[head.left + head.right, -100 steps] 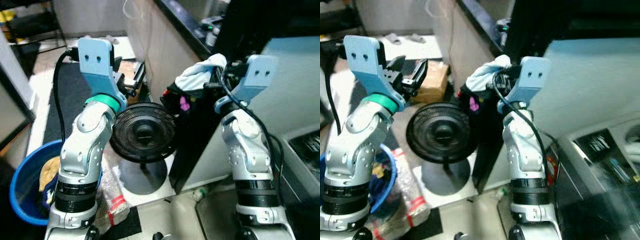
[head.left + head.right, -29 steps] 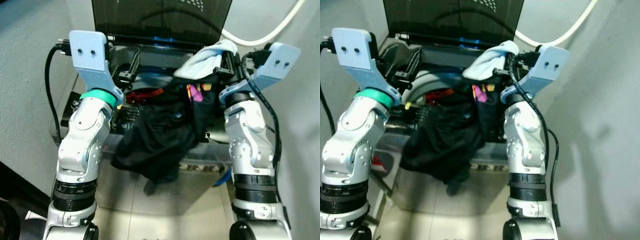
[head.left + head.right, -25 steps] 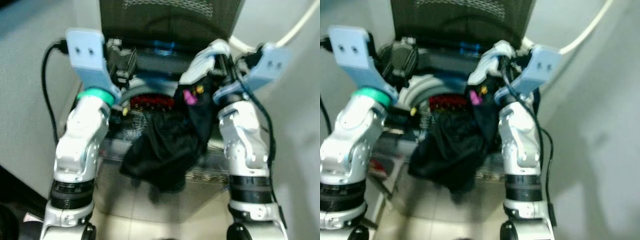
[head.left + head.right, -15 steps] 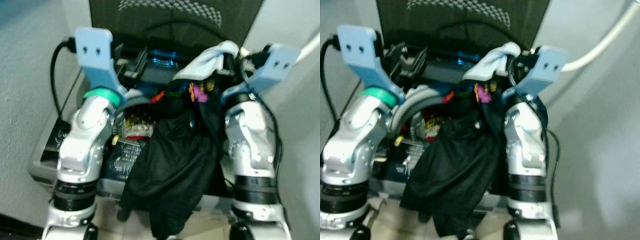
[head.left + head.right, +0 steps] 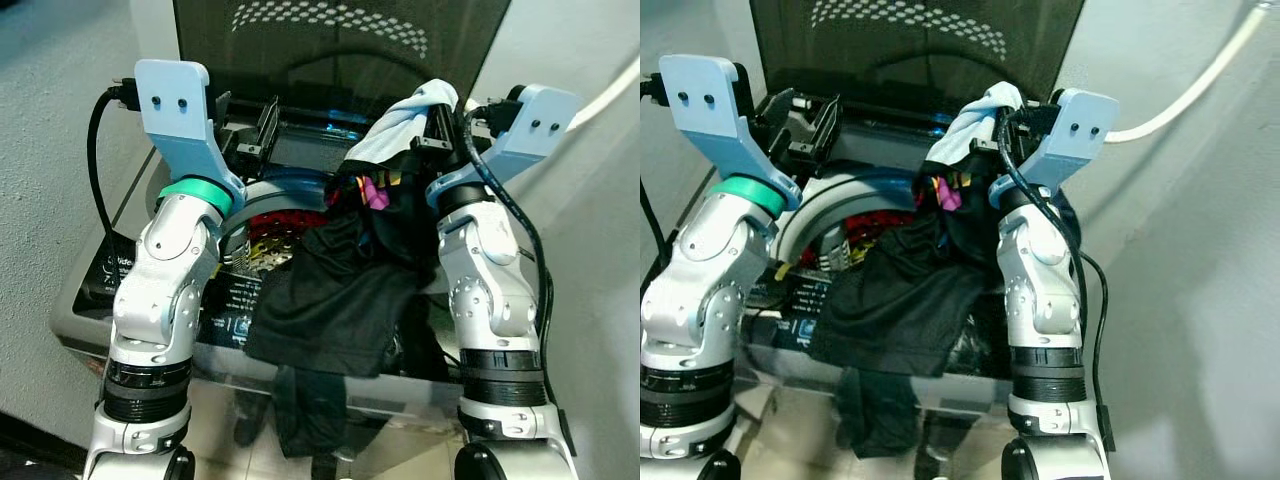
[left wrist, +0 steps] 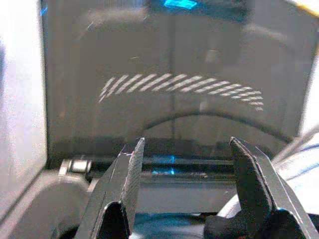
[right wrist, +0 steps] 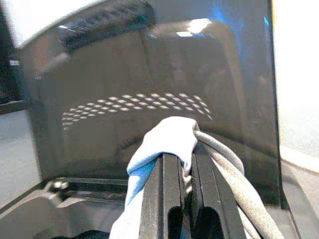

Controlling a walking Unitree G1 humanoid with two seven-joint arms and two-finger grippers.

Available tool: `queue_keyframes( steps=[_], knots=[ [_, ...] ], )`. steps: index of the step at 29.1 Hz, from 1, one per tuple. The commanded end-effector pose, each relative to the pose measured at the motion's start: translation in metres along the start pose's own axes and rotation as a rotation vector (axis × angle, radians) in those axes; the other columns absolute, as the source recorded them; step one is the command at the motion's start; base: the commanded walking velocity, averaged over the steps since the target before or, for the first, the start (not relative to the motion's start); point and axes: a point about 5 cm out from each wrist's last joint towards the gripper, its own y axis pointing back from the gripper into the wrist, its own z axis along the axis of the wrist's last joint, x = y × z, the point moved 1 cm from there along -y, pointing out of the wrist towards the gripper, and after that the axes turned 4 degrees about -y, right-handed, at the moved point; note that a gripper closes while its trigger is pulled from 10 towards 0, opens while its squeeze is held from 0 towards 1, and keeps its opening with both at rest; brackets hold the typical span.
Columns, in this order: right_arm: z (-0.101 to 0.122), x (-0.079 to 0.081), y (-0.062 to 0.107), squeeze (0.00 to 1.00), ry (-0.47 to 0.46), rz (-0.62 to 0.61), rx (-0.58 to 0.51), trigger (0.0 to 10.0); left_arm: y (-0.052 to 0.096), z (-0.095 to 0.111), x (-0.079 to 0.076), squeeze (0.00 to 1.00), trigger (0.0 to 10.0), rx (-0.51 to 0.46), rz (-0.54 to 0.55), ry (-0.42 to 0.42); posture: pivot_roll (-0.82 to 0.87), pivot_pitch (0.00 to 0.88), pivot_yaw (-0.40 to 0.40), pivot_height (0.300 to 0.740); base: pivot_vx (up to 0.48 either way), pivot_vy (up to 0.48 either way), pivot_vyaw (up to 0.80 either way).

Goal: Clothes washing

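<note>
Now your right gripper (image 5: 432,125), jaws clenched on the clothes (image 5: 340,300), has reached the washer (image 5: 95,300); left gripper (image 5: 245,125) gapes at 11 o'clock.

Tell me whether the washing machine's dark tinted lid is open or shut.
Open. The dark tinted lid stands upright behind the drum opening, where red laundry shows.

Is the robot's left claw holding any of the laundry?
No: the left gripper has its fingers spread apart with nothing between them.
</note>
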Motion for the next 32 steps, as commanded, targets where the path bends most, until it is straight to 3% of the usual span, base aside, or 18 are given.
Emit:
queue_keyframes(
  steps=[1,4,7,10,11,12,14,15,16,17,18,22,24,28,29,30,32],
  knots=[
    [0.012,0.009,-0.002,0.0,0.033,0.066,-0.059,10.0,-0.001,0.011,-0.007,0.0,10.0,-0.062,-0.056,-0.056,0.06,0.004,-0.009,0.74,0.0,0.0,0.0],
    [0.012,0.009,-0.002,0.0,0.033,0.066,-0.059,10.0,-0.001,0.011,-0.007,0.0,10.0,-0.062,-0.056,-0.056,0.06,0.004,-0.009,0.74,0.0,0.0,0.0],
    [0.044,0.037,-0.014,0.0,0.092,0.241,-0.184,10.0,0.001,0.039,-0.021,0.0,10.0,-0.229,-0.143,-0.227,0.07,0.003,-0.008,0.74,0.0,0.0,0.0],
    [0.058,0.046,-0.02,0.0,0.085,0.284,-0.234,10.0,0.005,0.043,-0.032,0.0,10.0,-0.255,-0.228,-0.278,0.07,0.003,-0.008,0.74,0.0,0.0,0.0],
    [0.067,0.051,-0.024,0.0,0.084,0.309,-0.267,10.0,0.011,0.036,-0.042,0.0,10.0,-0.205,-0.332,-0.239,0.07,0.002,-0.007,0.74,0.0,0.0,0.0],
    [0.067,0.051,-0.024,0.0,0.084,0.309,-0.267,10.0,0.011,0.036,-0.042,0.0,10.0,-0.205,-0.332,-0.239,0.07,0.002,-0.007,0.74,0.0,0.0,0.0],
    [0.076,0.056,-0.028,0.0,0.085,0.333,-0.298,10.0,0.02,0.028,-0.051,0.0,10.0,-0.152,-0.438,-0.183,0.07,0.002,-0.007,0.74,0.0,0.0,0.0],
    [0.09,0.068,-0.03,0.0,0.015,0.417,-0.328,10.0,0.03,0.016,-0.06,0.0,10.0,-0.065,-0.536,-0.031,0.07,0.006,-0.005,0.74,0.0,0.0,0.0],
    [0.09,0.068,-0.03,0.0,0.015,0.417,-0.328,10.0,0.03,0.016,-0.06,0.0,10.0,-0.065,-0.536,-0.031,0.07,0.006,-0.005,0.74,0.0,0.0,0.0],
    [0.1,0.078,-0.029,0.0,-0.047,0.502,-0.349,10.0,0.038,0.009,-0.068,0.0,10.0,-0.015,-0.612,0.079,0.07,0.006,-0.005,0.74,0.0,0.0,0.0],
    [0.117,0.096,-0.021,0.0,-0.162,0.688,-0.361,10.0,0.045,-0.002,-0.077,0.0,10.0,0.057,-0.695,0.195,0.06,0.007,-0.001,0.74,0.0,0.0,0.0],
    [0.122,0.102,-0.016,0.0,-0.207,0.769,-0.359,10.0,0.039,-0.012,-0.075,0.0,10.0,0.1,-0.684,0.186,0.06,0.008,0.005,0.74,0.0,0.0,0.0],
    [0.128,0.105,-0.013,0.0,-0.27,0.821,-0.36,10.0,0.023,-0.039,-0.067,0.0,10.0,0.256,-0.618,0.184,0.05,0.009,0.008,0.74,0.0,0.0,0.0],
    [0.13,0.104,-0.014,0.0,-0.262,0.818,-0.362,10.0,0.014,-0.049,-0.06,0.0,10.0,0.31,-0.558,0.189,0.05,0.01,0.01,0.74,0.0,0.0,0.0],
    [0.13,0.104,-0.014,0.0,-0.257,0.816,-0.363,10.0,0.009,-0.053,-0.056,0.0,10.0,0.339,-0.522,0.187,0.05,0.01,0.01,0.74,0.0,0.0,0.0],
    [0.132,0.102,-0.014,0.0,-0.264,0.815,-0.365,10.0,-0.001,-0.06,-0.041,0.0,10.0,0.386,-0.405,0.168,0.05,0.012,0.01,0.74,0.0,0.0,0.0],
    [0.135,0.099,-0.015,0.0,-0.276,0.815,-0.366,10.0,-0.012,-0.066,-0.023,0.0,10.0,0.434,-0.274,0.148,0.05,0.012,0.01,0.74,0.0,0.0,0.0]
  ],
)
